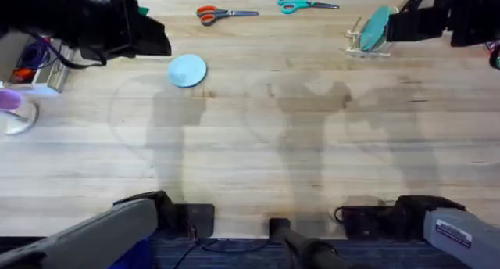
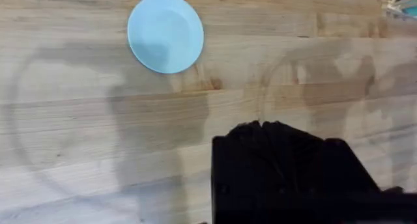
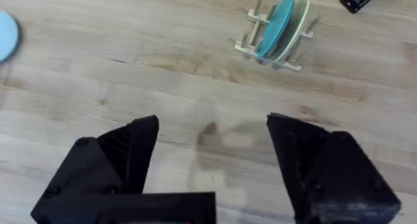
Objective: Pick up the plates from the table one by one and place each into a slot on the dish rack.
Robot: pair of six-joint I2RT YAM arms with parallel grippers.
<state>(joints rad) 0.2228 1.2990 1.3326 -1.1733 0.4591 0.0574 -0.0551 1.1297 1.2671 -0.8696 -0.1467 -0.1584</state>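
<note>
Light plank table [image 1: 258, 136] is carrying everything, with soft shadows lying across its middle. Light blue plate [image 1: 187, 70] is lying flat on the table at the far left-centre, apart from the rack and touching nothing. Dish rack [image 1: 367, 36] is sitting at the far right; a teal-blue plate [image 3: 279, 23] and a pale cream plate [image 3: 296, 30] are standing on edge in neighbouring slots, leaning slightly, nearly touching each other.

Right pincer [image 3: 212, 152] is hanging over bare table with its jaws spread wide, holding nothing; the rack is lying well ahead of it. Left pincer [image 2: 260, 129] is showing as a dark block in the left wrist view, fingertips looking pressed together with nothing between them, the light blue plate lying on the wood well apart from it.

Orange-handled scissors [image 1: 223, 14] and teal-handled scissors [image 1: 301, 2] are lying at the far edge. A clear cup with purple [image 1: 16, 112] is sitting at the left edge.
</note>
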